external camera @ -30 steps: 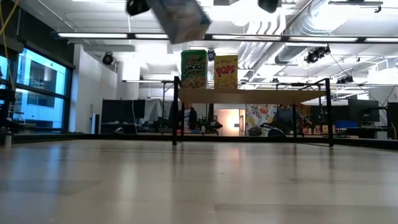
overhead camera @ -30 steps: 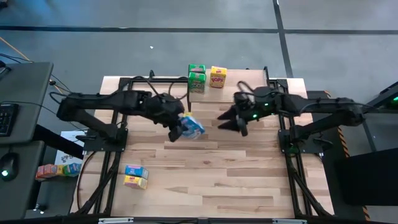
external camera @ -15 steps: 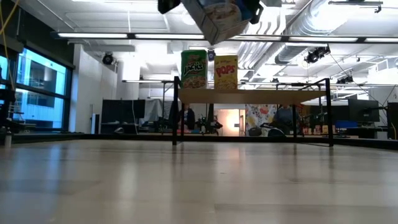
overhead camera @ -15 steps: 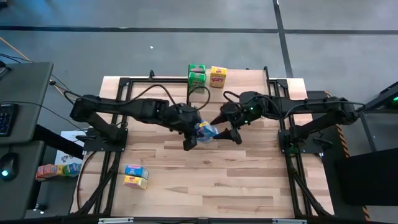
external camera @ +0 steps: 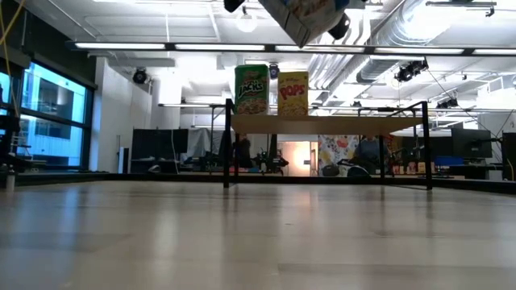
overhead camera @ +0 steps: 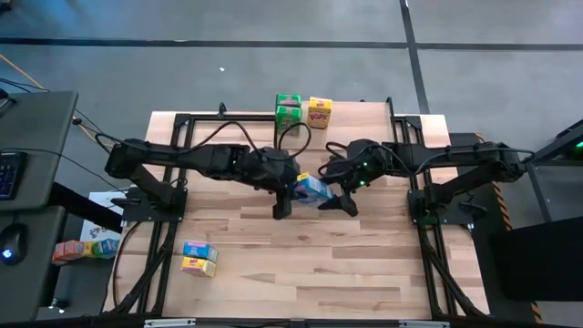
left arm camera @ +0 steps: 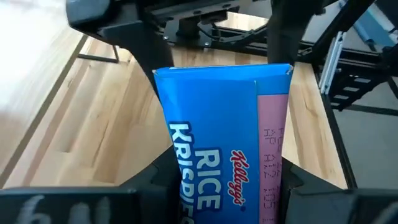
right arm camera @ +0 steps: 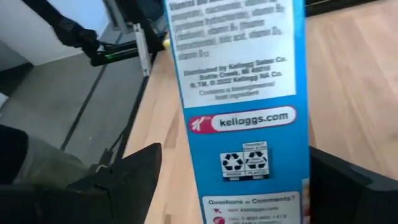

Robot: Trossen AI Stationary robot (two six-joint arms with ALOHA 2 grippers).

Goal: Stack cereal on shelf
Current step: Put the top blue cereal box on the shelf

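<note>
Bright blue cereal box point(left arm camera: 217, 149) between the left gripper point(overhead camera: 290, 190) fingers, white lettering, pink side panel. Beyond it, green box point(external camera: 251, 89) and yellow box point(external camera: 293, 93) with red lettering on pale-wood shelf point(external camera: 322, 123), black legs.

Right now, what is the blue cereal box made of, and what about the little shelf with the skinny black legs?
The blue cereal box looks like thin printed cardboard: flat panels, sharp folded edges, and a slightly glossy surface with lettering. The little shelf looks like a pale wood board with a matte finish. Its thin black legs are probably painted metal, though the frames leave that open.
</note>
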